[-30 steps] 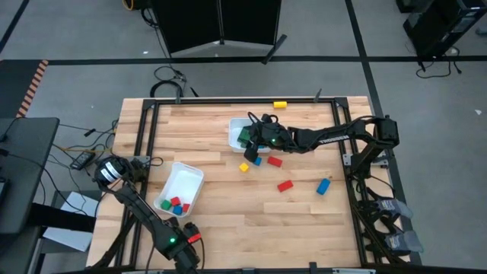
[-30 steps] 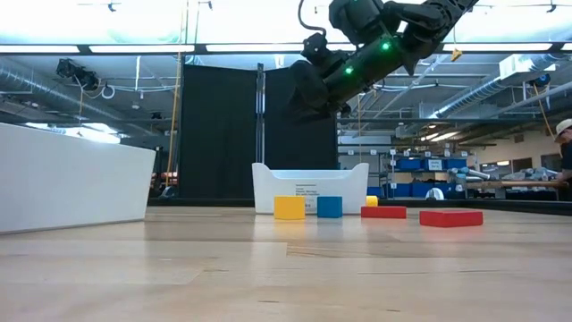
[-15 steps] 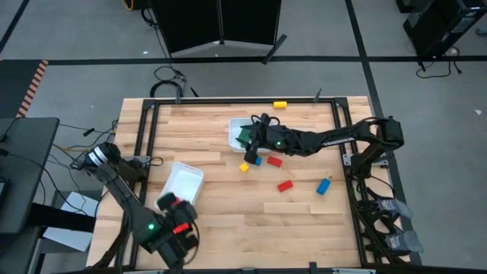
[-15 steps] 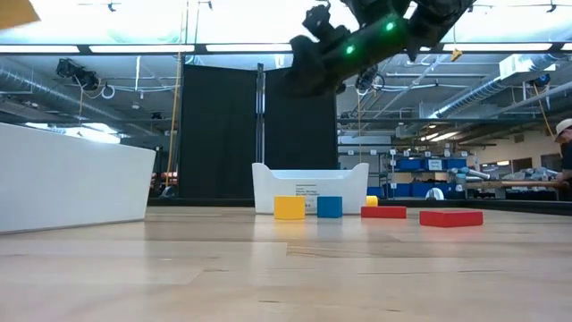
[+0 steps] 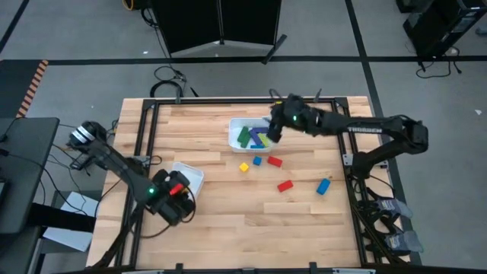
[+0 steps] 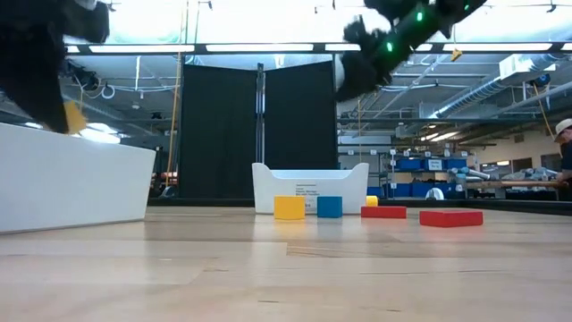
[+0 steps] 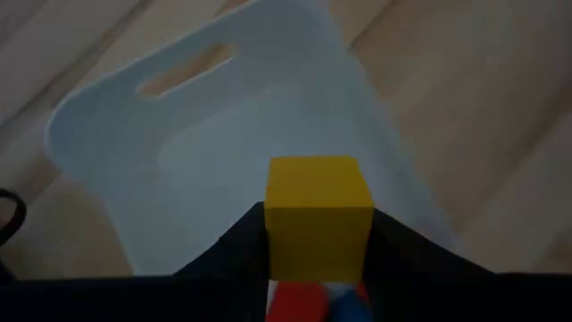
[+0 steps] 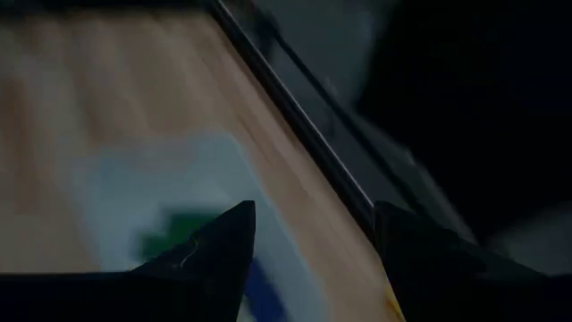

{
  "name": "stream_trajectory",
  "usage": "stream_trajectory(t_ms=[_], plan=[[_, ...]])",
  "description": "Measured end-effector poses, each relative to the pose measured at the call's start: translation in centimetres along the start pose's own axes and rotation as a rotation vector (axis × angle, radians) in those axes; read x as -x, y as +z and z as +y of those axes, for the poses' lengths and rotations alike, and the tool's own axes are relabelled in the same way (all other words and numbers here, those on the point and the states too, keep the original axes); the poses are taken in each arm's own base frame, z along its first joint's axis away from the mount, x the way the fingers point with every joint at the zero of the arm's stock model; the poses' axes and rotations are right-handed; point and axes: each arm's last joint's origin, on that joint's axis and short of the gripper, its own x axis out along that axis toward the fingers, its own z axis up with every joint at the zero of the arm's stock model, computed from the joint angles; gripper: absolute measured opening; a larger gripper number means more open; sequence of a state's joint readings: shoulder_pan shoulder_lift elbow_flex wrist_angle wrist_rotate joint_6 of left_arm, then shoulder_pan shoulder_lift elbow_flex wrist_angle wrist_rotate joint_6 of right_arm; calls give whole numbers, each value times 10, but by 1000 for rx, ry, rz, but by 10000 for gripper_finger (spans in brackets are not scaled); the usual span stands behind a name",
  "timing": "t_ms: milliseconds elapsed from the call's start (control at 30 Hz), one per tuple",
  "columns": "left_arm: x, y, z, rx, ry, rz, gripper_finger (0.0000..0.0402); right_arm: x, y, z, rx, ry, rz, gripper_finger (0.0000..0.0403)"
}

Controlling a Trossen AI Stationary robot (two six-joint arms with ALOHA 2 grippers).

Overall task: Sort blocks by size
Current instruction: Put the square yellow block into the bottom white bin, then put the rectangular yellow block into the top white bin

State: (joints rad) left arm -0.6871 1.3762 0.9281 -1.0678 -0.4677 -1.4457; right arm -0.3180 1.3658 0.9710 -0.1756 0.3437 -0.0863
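Gripping a yellow cube point(image 7: 319, 217), the left gripper point(image 7: 317, 234) hangs over the near white tray point(image 7: 170, 134); the right gripper point(image 8: 311, 234), fingers apart and empty, hovers by the far tray point(image 5: 237, 124).

A grey floor point(image 5: 68, 38) crossed by dark lines surrounds the wooden table point(image 5: 228, 221), with a tall black panel point(image 5: 221, 23) at the top centre of the high view and cables point(image 5: 163, 76) lying near the table's upper left corner. In the low view, long ceiling lights point(image 6: 259, 47) run across the top, black curtains point(image 6: 223, 134) hang at centre, and shelves with blue bins point(image 6: 420, 164) stand at right.
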Motion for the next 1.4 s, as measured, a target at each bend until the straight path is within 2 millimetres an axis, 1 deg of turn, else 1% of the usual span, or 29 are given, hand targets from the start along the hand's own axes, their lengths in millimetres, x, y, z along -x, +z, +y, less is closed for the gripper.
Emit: stream_trajectory(t_ms=[67, 167, 200, 233, 267, 333, 433, 500, 533, 600, 700, 833, 967, 1200, 1400], plan=[[-6, 0, 6, 22, -3, 15, 137, -10, -12, -21, -21, -17, 102, 240], [-10, 0, 10, 25, 12, 16, 137, -32, -30, -48, -64, 19, 209, 243], [-10, 0, 9, 26, 7, 16, 144, -41, -36, -56, -61, 21, 238, 246], [-10, 1, 9, 28, 4, 15, 164, -49, -42, -63, -50, 9, 261, 248], [-10, 1, 9, 28, 5, 15, 191, -58, -48, -71, -31, -6, 281, 251], [-10, 1, 8, 33, -3, 14, 256, -72, -59, -84, 4, -19, 331, 258], [-10, 2, 4, 48, -38, 9, 339, -89, -69, -101, 92, -10, 399, 267], [-10, 2, 3, 54, -51, 7, 377, -98, -71, -109, 172, 10, 446, 272], [-9, 2, 3, 56, -54, 6, 386, -102, -72, -112, 215, 25, 469, 275], [-6, 4, 1, 62, -64, -3, 387, -108, -72, -115, 284, 64, 502, 278], [-4, 7, 0, 68, -64, -56, 367, -118, -70, -118, 341, 122, 498, 278], [1, 13, -3, 82, -71, -137, 342, -130, -74, -118, 390, 153, 520, 272], [6, 16, -5, 93, -80, -180, 329, -136, -80, -117, 407, 168, 543, 267], [8, 19, -6, 103, -81, -234, 324, -144, -88, -122, 412, 164, 550, 262], [9, 20, -8, 114, -96, -241, 324, -148, -95, -123, 395, 197, 554, 257]])
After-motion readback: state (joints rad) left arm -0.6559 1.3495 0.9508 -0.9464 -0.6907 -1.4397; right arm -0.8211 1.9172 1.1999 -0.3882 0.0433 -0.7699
